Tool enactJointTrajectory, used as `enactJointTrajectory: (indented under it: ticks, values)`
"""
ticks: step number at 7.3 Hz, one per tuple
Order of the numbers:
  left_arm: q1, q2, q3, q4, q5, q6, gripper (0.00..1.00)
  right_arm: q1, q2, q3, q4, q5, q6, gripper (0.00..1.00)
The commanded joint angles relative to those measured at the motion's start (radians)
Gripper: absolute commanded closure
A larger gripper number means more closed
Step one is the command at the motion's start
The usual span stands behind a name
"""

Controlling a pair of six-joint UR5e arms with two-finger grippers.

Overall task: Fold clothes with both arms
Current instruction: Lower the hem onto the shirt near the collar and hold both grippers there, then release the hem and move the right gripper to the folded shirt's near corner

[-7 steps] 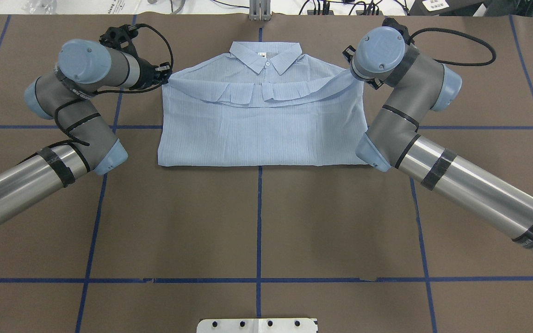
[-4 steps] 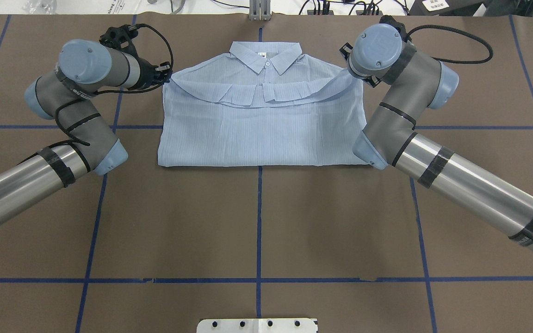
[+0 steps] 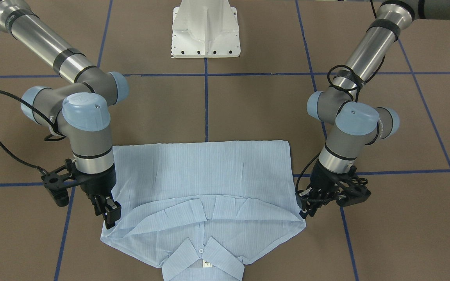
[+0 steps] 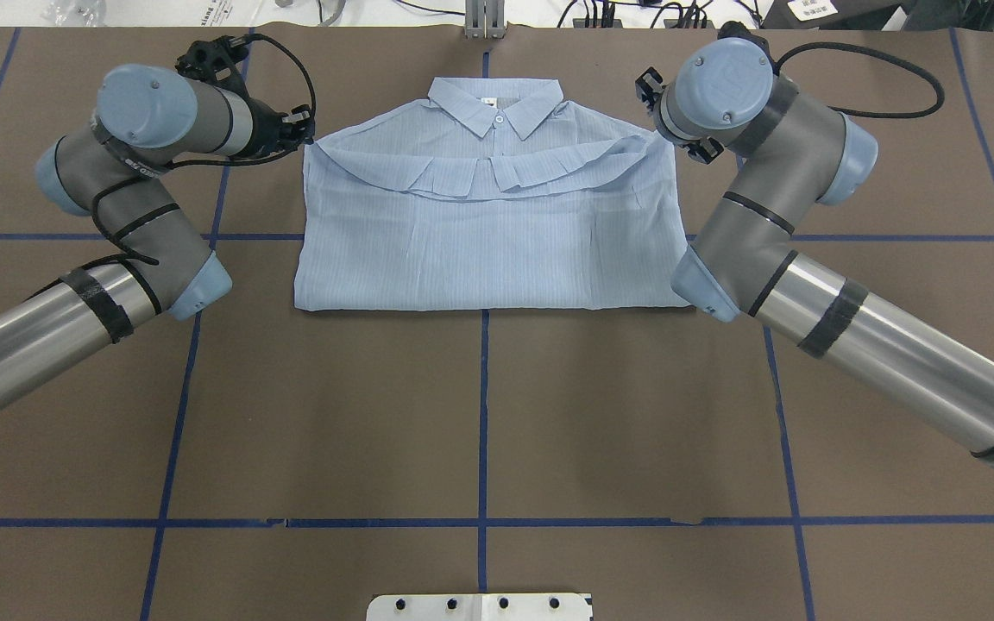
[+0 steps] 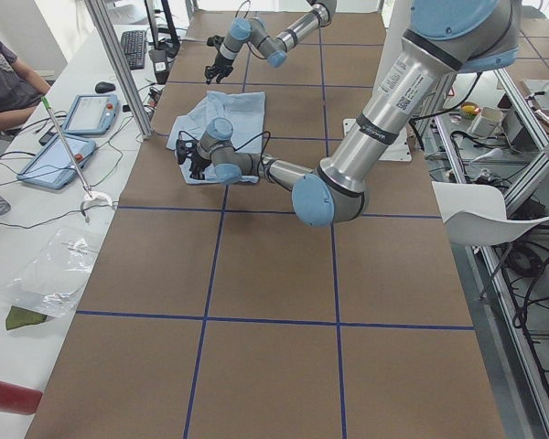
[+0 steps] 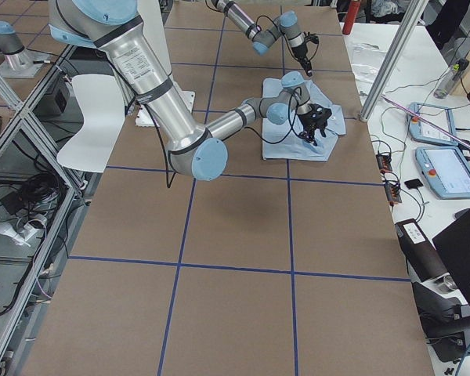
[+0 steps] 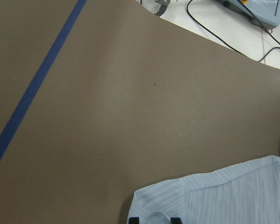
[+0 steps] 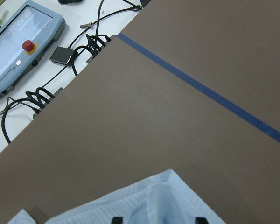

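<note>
The pale-blue striped shirt (image 4: 488, 250) lies flat at the far middle of the table, collar (image 4: 497, 102) away from the robot and its lower part folded up to just below the collar. My left gripper (image 3: 305, 208) stands at the fold's corner on the shirt's left shoulder. In the left wrist view its fingertips (image 7: 133, 219) are slightly apart, with the cloth corner (image 7: 210, 196) lying between them. My right gripper (image 3: 108, 212) stands at the other shoulder corner. Its fingertips (image 8: 115, 219) are wide apart over the cloth (image 8: 144, 200).
The brown table cover (image 4: 480, 414) has blue tape lines (image 4: 482, 414). The white pedestal base (image 3: 206, 31) is at the robot's side. Teach pendants (image 8: 18, 46) and cables lie just past the table's far edge. An operator (image 5: 5, 73) sits there.
Both wrists have drawn a little away from the shirt, outward and toward the far edge. The fold's right corner, stretched toward the right gripper before, now lies slack on the shirt.
</note>
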Motion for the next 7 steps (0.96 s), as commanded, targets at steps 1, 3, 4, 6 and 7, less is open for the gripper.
enactJointTrajectory:
  ticks: [1, 3, 4, 6, 7]
  values:
    - [-0.004, 0.01, -0.008, -0.001, -0.001, 0.0, 0.66, -0.059, -0.188, 0.21, 0.002, 0.018, 0.012, 0.33]
    - [-0.004, 0.011, -0.009, -0.001, -0.001, 0.0, 0.66, -0.126, -0.256, 0.283, 0.0, 0.018, 0.074, 0.32]
    - [-0.004, 0.011, -0.009, -0.001, -0.001, -0.002, 0.66, -0.148, -0.281, 0.291, 0.003, 0.02, 0.076, 0.32]
    - [-0.004, 0.011, -0.009, -0.001, -0.001, -0.002, 0.66, -0.201, -0.31, 0.294, 0.005, 0.014, 0.125, 0.32]
    - [-0.004, 0.011, -0.009, -0.001, 0.001, 0.0, 0.66, -0.209, -0.327, 0.309, 0.005, 0.02, 0.125, 0.32]
